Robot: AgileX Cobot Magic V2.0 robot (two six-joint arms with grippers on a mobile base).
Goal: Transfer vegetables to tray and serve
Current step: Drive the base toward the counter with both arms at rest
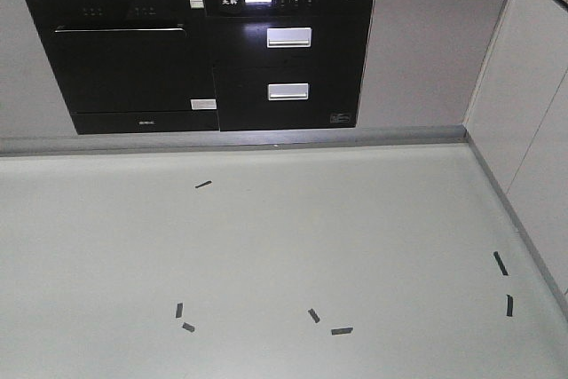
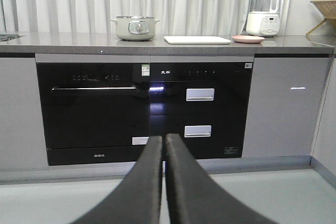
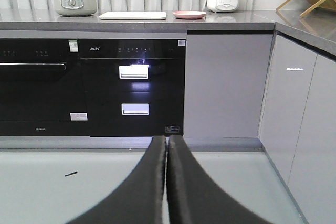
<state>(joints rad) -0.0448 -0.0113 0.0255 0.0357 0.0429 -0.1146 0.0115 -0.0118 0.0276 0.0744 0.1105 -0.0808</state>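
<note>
The tray lay flat on the counter between the pot and the pink plate, and the pot's contents were hidden. The left gripper and right gripper pointed level at the cabinets, jaws pressed together, holding nothing.

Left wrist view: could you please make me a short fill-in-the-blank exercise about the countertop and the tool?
1. On the countertop, the tray lies between the pot and the ___ plate.
2. The left tool is ___, holding nothing.
3. The black drawer unit below has ___ silver handles.
Missing words: pink; shut; two.
</note>
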